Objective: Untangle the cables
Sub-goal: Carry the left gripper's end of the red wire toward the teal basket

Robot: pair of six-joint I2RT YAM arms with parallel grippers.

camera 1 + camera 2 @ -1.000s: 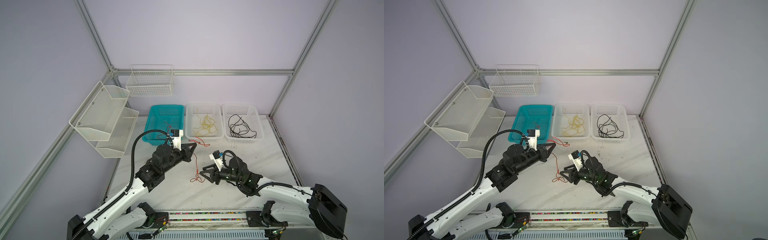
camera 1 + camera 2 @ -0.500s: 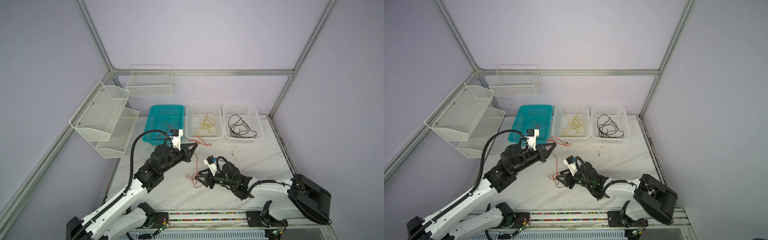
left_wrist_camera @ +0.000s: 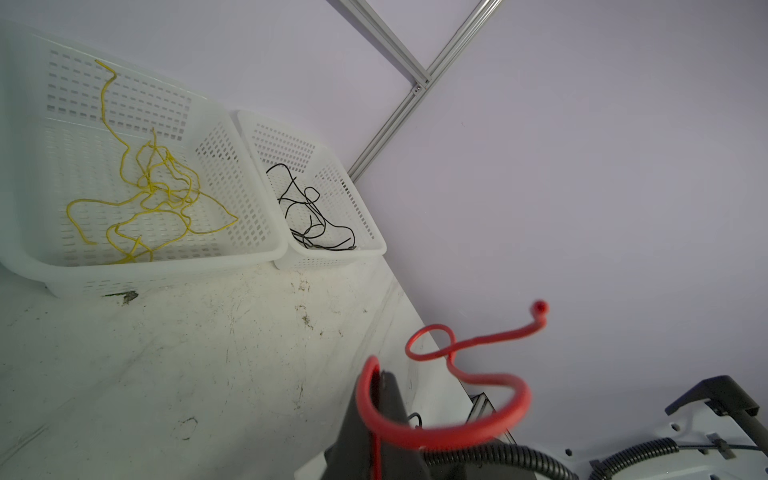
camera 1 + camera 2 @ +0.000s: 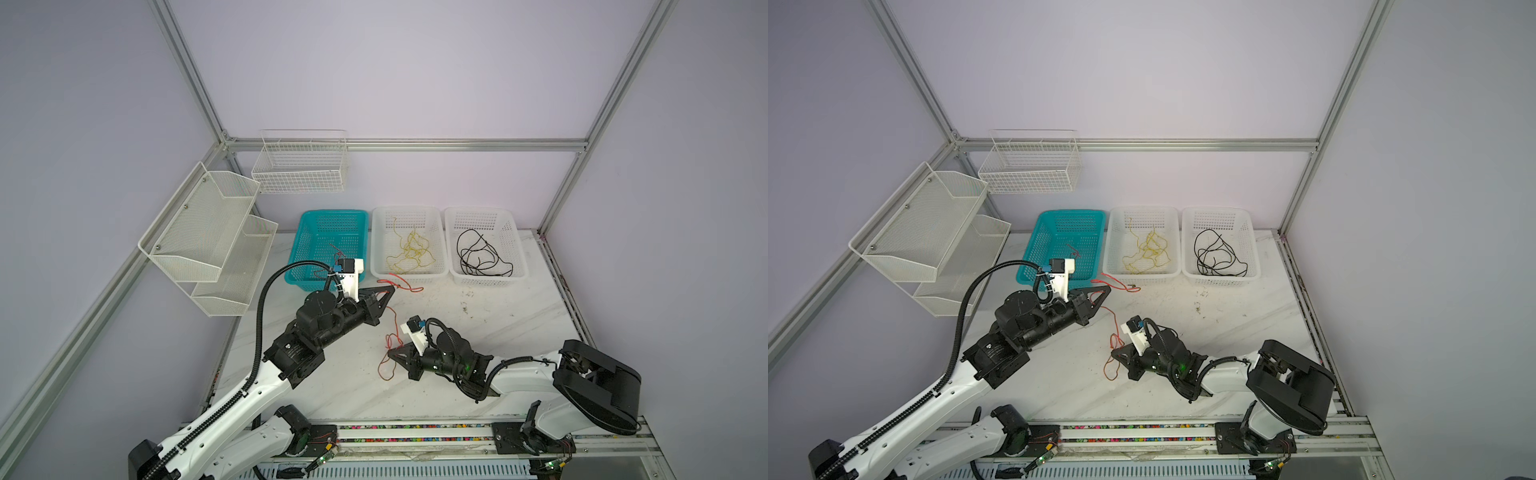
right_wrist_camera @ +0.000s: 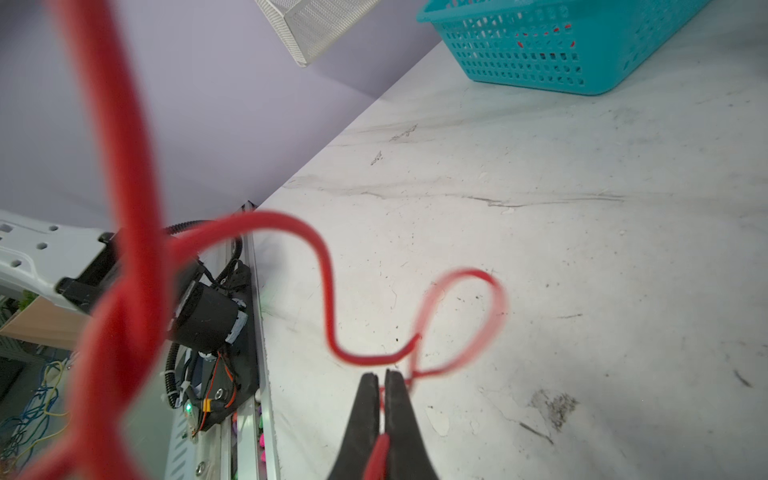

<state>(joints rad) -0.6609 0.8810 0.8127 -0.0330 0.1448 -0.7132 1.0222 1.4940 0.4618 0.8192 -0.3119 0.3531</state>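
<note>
A red-orange cable (image 4: pixel 394 318) (image 4: pixel 1112 312) runs across the white table between my two grippers. My left gripper (image 4: pixel 390 287) (image 3: pixel 381 374) is shut on its far part, and the free end curls off beyond the fingers. My right gripper (image 4: pixel 390 353) (image 5: pixel 381 374), low over the table, is shut on the cable (image 5: pixel 328 291) at a small loop. Yellow cables (image 4: pixel 409 249) (image 3: pixel 153 195) lie in the middle white basket. Black cables (image 4: pixel 478 257) (image 3: pixel 309 216) lie in the right-hand white basket. A short red cable (image 4: pixel 338 251) lies in the teal basket.
Three baskets stand in a row at the back: teal (image 4: pixel 334 212), white (image 4: pixel 409 274) and white (image 4: pixel 490 280). White mesh shelves (image 4: pixel 208 232) and a wire basket (image 4: pixel 301 166) hang on the left and back walls. An aluminium frame rims the table.
My right gripper has slid a little to the left and shut on the red-orange cable's loop. The left gripper has kept its place and its grip.
</note>
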